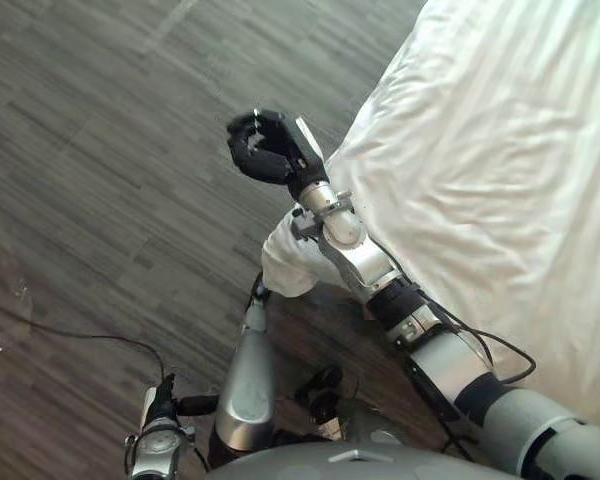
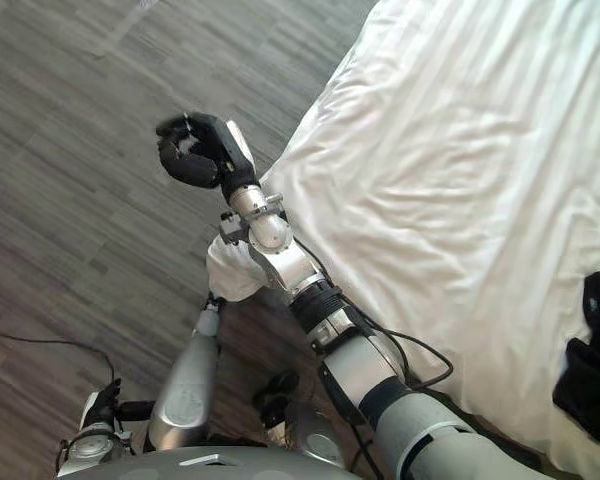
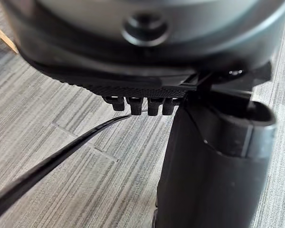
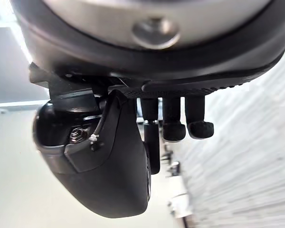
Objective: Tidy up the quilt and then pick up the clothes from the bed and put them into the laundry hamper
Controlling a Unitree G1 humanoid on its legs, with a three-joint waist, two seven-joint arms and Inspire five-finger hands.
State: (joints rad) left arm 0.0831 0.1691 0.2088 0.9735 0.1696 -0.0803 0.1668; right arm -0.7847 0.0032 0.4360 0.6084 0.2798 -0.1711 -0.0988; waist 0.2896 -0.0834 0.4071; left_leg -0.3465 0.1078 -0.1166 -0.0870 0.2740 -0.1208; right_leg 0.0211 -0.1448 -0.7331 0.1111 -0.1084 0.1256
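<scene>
The right hand (image 1: 263, 148) is raised over the floor (image 1: 100, 150), clenched: its fingers (image 4: 175, 124) are curled in toward the palm beside the thumb, and nothing lies between them. Just past it, toward 3 o'clock, begins the edge of the white quilt (image 1: 500, 150), which covers the bed in soft creases from there out to the 1 and 4 o'clock corners of the head views. One corner of the quilt hangs off the bed at 6 o'clock from the hand, beside the right forearm. The left arm is low at the lower left, away from that hanging corner. The left hand (image 3: 213, 161) shows over the grey plank floor in its wrist view, and it is released. The clothes (image 2: 590, 360), a dark crumpled heap, lie on the quilt far out at 4 o'clock, well apart from both hands.
</scene>
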